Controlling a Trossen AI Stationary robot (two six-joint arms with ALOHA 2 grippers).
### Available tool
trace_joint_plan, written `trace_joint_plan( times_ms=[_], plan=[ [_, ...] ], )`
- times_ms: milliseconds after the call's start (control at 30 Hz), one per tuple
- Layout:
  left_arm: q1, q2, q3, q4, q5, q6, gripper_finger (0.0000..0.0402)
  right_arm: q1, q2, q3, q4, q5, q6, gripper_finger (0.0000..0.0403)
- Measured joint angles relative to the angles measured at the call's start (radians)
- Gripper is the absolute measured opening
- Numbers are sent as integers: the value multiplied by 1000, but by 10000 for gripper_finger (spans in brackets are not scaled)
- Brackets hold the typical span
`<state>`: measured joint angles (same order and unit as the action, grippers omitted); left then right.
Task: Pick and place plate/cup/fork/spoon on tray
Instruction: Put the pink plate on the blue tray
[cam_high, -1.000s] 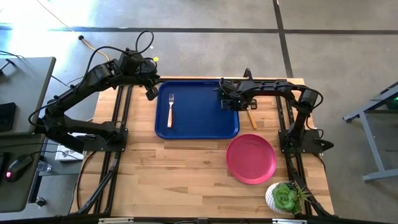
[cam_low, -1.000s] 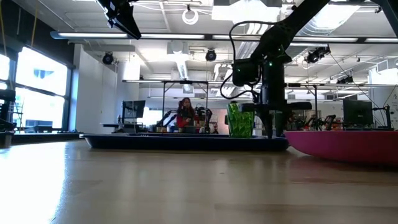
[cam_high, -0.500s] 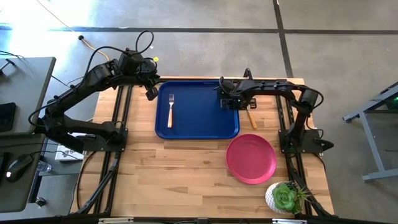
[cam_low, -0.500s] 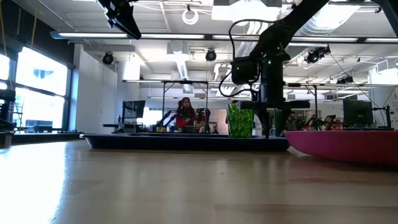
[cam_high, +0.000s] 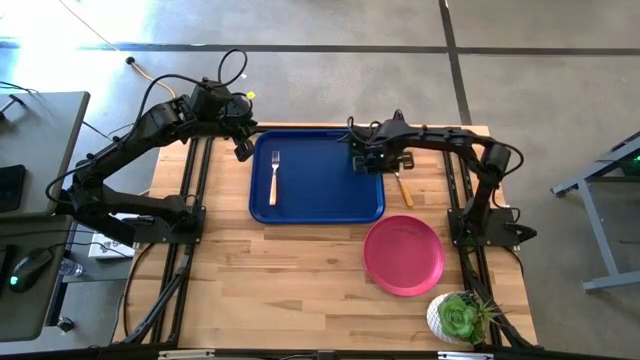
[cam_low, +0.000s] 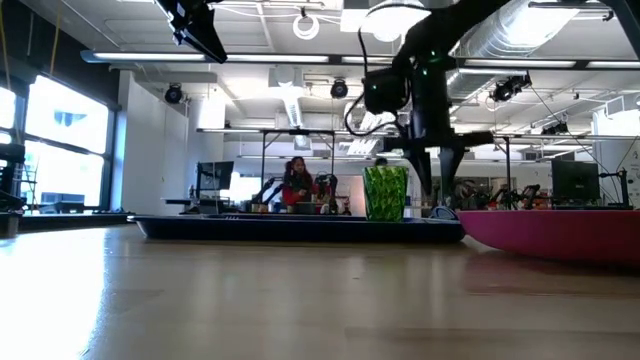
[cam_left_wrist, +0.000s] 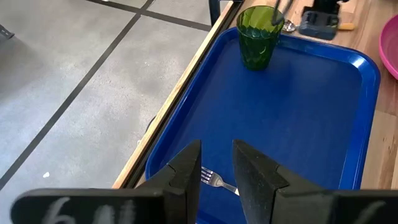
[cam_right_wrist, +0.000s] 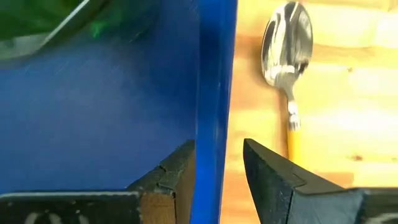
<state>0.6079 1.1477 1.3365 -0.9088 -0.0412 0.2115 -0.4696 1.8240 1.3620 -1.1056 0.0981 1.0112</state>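
Note:
The green cup (cam_low: 385, 193) stands upright on the blue tray (cam_high: 315, 200), in its far right corner. On the tray's left part lies the fork (cam_high: 273, 176). The spoon (cam_right_wrist: 287, 56) lies on the table just right of the tray's right rim (cam_right_wrist: 214, 74). The pink plate (cam_high: 403, 255) rests on the table near the right front. My right gripper (cam_right_wrist: 217, 152) hangs open above that rim, beside the cup, pointing down and touching nothing. My left gripper (cam_left_wrist: 216, 174) waits high over the tray's far left corner, open with nothing between its fingers.
A white pot with a green succulent (cam_high: 458, 318) stands at the table's near right corner. Bare wood lies in front of the tray (cam_high: 280, 280). The arms' frames run along both table sides.
My right gripper has opened and risen straight up from beside the cup. The cup stays on the tray's far right corner, standing free and upright.

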Motion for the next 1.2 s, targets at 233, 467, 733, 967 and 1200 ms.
trace_joint_plan(
  times_ms=[233, 467, 733, 967, 1200],
  plan=[
    [0, 0, 0, 0, 0, 0, 81, 96, 0, 183, -188, 0, 1, 126],
    [0, 0, 0, -7, 0, 3, 81, 237, 0, 376, -287, -1, -7, 126],
    [0, 0, 0, -29, 0, 26, 81, 460, -1, 450, -286, -51, 116, 126],
    [0, 0, 0, -29, 0, 27, 81, 656, -1, 441, -286, -71, 331, 126],
    [0, 0, 0, -29, 0, 21, 81, 775, -1, 440, -292, -19, 447, 137]
  ],
)
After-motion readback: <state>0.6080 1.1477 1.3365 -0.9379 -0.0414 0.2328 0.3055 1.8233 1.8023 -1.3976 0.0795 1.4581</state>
